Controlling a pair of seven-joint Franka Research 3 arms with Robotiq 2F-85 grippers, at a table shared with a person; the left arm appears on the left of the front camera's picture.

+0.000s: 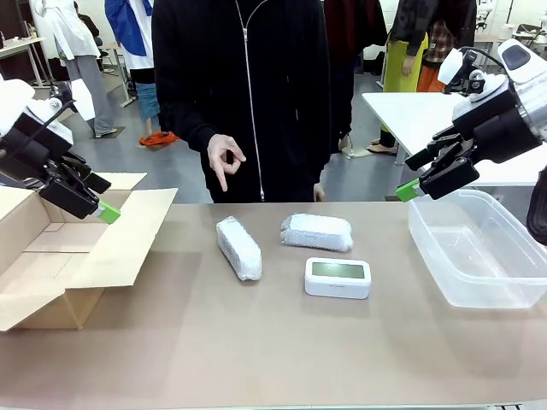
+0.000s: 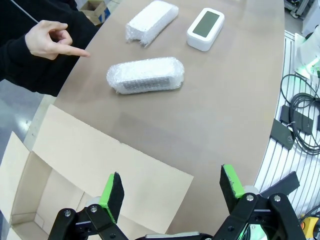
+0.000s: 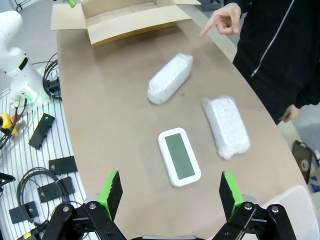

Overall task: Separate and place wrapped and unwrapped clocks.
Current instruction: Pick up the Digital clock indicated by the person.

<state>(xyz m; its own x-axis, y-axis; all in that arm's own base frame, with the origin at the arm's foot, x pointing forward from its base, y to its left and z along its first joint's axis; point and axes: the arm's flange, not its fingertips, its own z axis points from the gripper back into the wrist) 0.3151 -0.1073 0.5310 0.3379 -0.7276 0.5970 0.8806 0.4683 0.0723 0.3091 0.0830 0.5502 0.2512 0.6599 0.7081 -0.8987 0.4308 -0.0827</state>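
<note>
Two wrapped clocks in white padded wrap lie mid-table: one (image 1: pixel 238 248) (image 2: pixel 145 75) (image 3: pixel 170 78) angled at the left, the other (image 1: pixel 317 231) (image 2: pixel 152 20) (image 3: pixel 225 125) farther back. A bare white clock with a grey screen (image 1: pixel 338 278) (image 2: pixel 205 29) (image 3: pixel 179 156) lies in front of them. A person's hand (image 1: pixel 223 161) (image 2: pixel 52 41) (image 3: pixel 222 20) points down at the left bundle. My left gripper (image 1: pixel 102 207) (image 2: pixel 172 192) hangs open over the cardboard box. At the right, my right gripper (image 1: pixel 412 190) (image 3: pixel 170 192) is open in the air by the plastic bin.
An open cardboard box (image 1: pixel 60 256) (image 2: pixel 60 175) (image 3: pixel 125 17) stands at the table's left end. A clear plastic bin (image 1: pixel 479 248) (image 3: pixel 295 210) sits at the right end. The person in black stands at the far edge. Cables lie off the table's near side.
</note>
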